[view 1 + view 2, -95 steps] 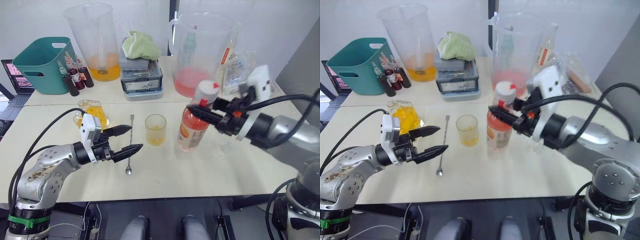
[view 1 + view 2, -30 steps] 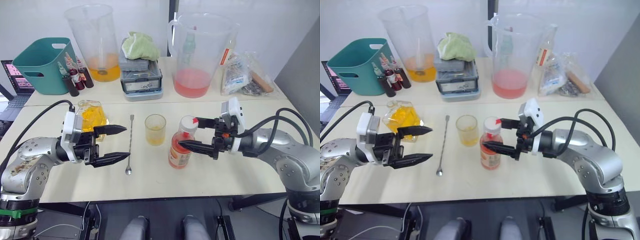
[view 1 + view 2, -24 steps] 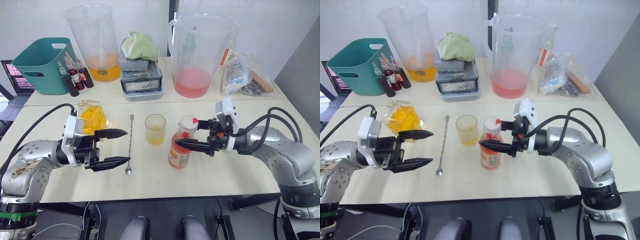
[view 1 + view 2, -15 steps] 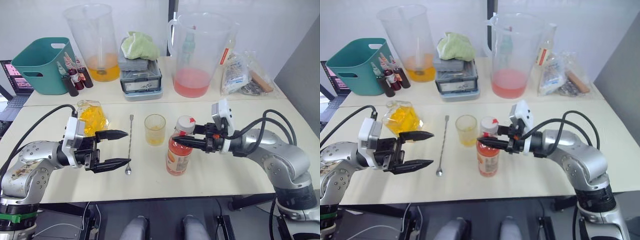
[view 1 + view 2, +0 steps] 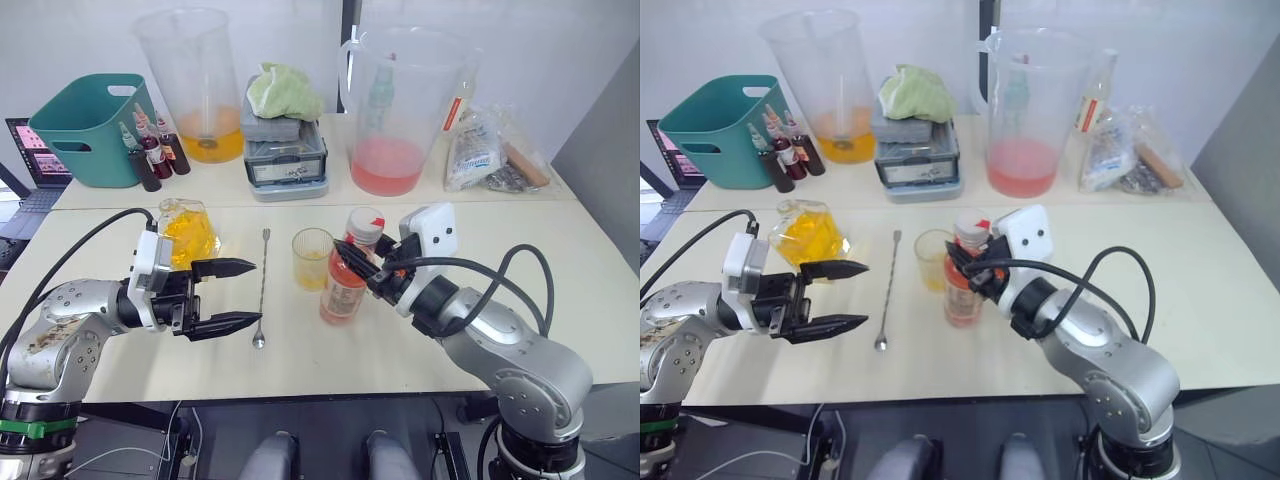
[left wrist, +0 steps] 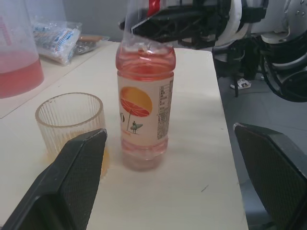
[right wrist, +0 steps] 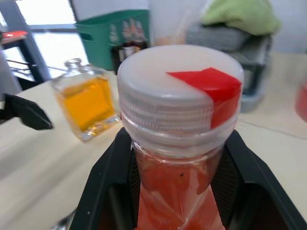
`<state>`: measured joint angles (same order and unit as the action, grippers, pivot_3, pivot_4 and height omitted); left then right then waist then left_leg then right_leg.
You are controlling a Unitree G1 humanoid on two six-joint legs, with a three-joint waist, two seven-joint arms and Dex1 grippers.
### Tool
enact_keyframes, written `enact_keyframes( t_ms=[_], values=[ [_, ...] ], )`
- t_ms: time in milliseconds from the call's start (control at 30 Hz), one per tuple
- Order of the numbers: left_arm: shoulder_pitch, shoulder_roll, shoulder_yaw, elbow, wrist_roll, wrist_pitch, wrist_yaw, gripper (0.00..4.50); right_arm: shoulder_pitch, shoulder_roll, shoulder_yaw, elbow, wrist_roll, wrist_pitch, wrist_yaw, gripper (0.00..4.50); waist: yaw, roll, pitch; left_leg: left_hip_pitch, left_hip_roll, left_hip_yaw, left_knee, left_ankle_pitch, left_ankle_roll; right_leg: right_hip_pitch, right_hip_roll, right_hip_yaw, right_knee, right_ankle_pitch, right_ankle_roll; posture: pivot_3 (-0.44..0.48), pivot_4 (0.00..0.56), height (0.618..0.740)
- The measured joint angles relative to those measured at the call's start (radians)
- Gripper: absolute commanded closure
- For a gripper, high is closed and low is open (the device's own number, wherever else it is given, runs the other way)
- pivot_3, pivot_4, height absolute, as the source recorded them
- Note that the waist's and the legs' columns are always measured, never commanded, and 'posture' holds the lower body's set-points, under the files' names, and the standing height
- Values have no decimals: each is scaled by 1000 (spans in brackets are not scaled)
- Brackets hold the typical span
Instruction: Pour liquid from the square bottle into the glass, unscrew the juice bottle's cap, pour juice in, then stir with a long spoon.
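Observation:
The juice bottle (image 5: pixel 343 283), pinkish-red juice inside and its white cap (image 7: pixel 180 91) with a red mark still on, stands slightly tilted just right of the glass (image 5: pixel 312 258). My right gripper (image 5: pixel 350 252) is shut on the bottle's neck just under the cap. A little yellow-orange liquid lies in the bottom of the glass. The square bottle (image 5: pixel 187 229) stands at the left. The long spoon (image 5: pixel 261 290) lies flat between it and the glass. My left gripper (image 5: pixel 250 293) hovers open, with nothing in it, just left of the spoon.
Along the back stand a teal basket (image 5: pixel 85 125), dark dropper bottles (image 5: pixel 150 155), a huge jug with orange liquid (image 5: pixel 195 85), a grey box under a green cloth (image 5: pixel 285 140), a huge jug with pink liquid (image 5: pixel 400 100) and plastic bags (image 5: pixel 490 150).
My right gripper has carried the juice bottle leftward until it is close beside the glass, the arm swinging round. The left gripper drew back left earlier and now holds still, open.

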<state>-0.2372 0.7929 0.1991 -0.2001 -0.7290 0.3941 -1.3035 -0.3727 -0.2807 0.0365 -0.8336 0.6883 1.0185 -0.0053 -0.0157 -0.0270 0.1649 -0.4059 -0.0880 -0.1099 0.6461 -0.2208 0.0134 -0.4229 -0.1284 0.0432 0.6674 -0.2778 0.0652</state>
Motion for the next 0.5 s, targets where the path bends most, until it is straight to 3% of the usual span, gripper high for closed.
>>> enact_keyframes(
  t_ms=[267,333,467,500],
  values=[
    [-34,-1,-25,32,3,-1,-41,0,29,22,-1,-46,21,71,-51,3074,-10,0,0,1,1,0,0,0,0,-1,1,0,4,0,0,0,150,740],
    [-36,-1,-27,42,4,-1,-44,0,31,32,-3,-53,31,82,-61,2038,-13,0,0,1,1,0,0,0,0,0,1,0,4,0,0,0,150,740],
    [-44,-1,-28,44,17,-1,-52,0,30,21,-13,-69,42,79,-49,500,-18,0,0,2,1,0,0,0,0,0,1,0,4,0,0,0,150,740],
    [-44,-1,-28,44,17,-1,-53,0,30,17,-16,-69,43,78,-45,331,-18,0,0,2,1,0,0,0,0,0,1,0,4,0,0,0,150,740]
  ],
)
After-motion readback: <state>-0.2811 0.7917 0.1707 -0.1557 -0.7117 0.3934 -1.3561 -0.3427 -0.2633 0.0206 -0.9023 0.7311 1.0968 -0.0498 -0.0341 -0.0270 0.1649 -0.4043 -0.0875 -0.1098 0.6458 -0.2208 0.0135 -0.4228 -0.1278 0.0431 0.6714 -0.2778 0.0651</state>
